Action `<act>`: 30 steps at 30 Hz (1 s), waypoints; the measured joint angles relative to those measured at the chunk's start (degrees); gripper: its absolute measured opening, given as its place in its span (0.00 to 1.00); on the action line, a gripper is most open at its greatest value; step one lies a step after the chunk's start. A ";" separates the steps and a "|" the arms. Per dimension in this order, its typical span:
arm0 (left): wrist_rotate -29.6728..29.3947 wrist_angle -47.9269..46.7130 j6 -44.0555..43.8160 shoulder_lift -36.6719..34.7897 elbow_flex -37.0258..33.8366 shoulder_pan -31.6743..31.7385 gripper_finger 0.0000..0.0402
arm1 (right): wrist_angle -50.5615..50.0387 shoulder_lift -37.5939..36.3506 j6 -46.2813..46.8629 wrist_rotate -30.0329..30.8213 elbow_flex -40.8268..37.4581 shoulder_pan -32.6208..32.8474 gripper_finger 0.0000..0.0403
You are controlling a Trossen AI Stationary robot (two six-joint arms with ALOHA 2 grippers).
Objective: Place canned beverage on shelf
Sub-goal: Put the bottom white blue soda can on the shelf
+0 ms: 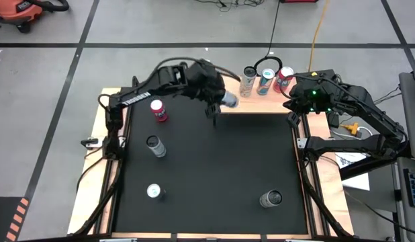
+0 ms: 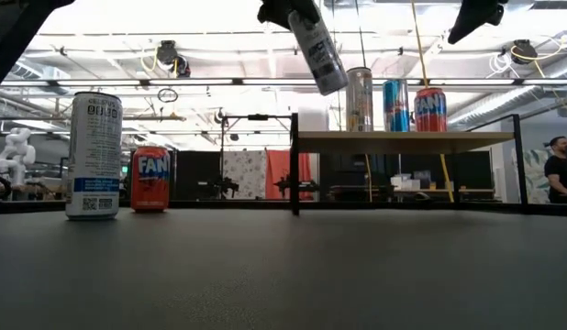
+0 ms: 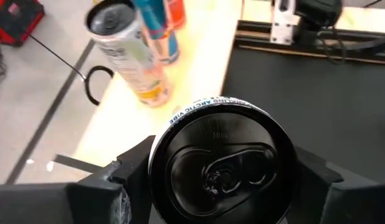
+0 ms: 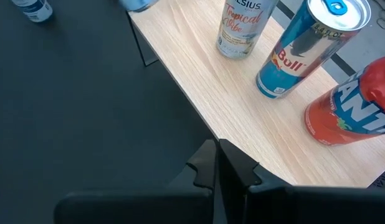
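- One slim silver beverage can [image 2: 317,48] is clamped, tilted, in the left pincer [image 1: 217,101], airborne beside the light wooden shelf's [image 1: 261,102] vacant end, clearing its edge.
- Right pincer [image 4: 217,163], fingers closed and empty, waits above the shelf's opposite end.

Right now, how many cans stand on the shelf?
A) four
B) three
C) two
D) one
B: three cans stand on the shelf: a pale one, a blue one and a red one; the left tool holds a fourth can tilted in the air beside them.
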 joint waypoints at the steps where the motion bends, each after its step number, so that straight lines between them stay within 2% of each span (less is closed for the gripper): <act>1: -0.13 0.07 0.76 0.07 0.00 0.52 0.63 | 0.15 0.01 0.01 -0.02 0.00 0.00 0.00; 12: -0.95 4.22 4.71 0.86 0.00 5.81 0.63 | 3.84 1.29 0.01 0.00 0.00 -0.02 0.00; 16: -0.51 3.61 4.71 0.86 0.00 7.36 0.63 | 3.86 2.21 0.01 0.00 0.00 -0.02 0.00; 21: 3.22 3.16 4.40 1.06 0.00 8.01 0.63 | 3.86 3.47 0.01 0.00 0.00 0.00 0.00; 30: 2.85 -1.16 4.29 1.08 -0.01 8.28 0.63 | 3.87 5.47 0.01 0.00 0.00 0.00 0.00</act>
